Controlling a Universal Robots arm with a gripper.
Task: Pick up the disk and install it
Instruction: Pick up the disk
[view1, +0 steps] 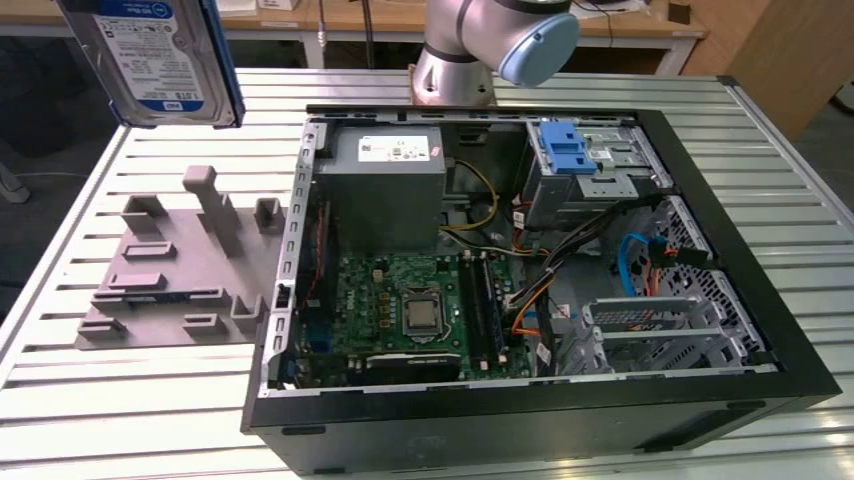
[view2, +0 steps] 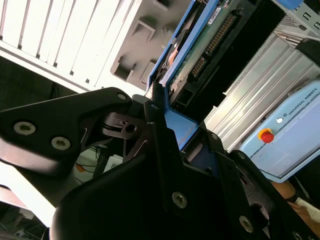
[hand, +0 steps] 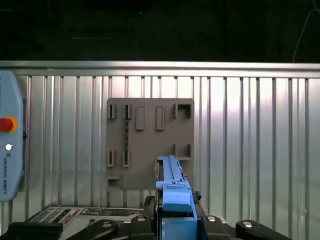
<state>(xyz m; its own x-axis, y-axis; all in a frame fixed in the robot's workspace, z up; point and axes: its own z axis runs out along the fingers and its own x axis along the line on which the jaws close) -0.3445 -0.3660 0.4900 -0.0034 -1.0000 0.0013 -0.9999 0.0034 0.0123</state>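
Disk (view1: 150, 55) hangs w/ label facing out in exterior view, apart from open PC case (view1: 534, 425); second wrist view shows gripper (view2: 182, 136) clamped on its blue bracket (view2: 179, 122).

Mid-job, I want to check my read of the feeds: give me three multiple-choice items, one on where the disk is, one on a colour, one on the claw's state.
1. Where is the flat silver-grey hard disk in its blue plastic bracket? A seated in a drive bay; B lying on a fixture plate; C held up in the air.
2. The ribbed plastic latch inside the open black computer case is: A red; B blue; C yellow.
3. The black claw is: A open; B shut on the disk; C shut on a cable.
Answers: C, it hangs above the slatted metal table; B, seen in the exterior view; B, it clamps the bracket in both wrist views.
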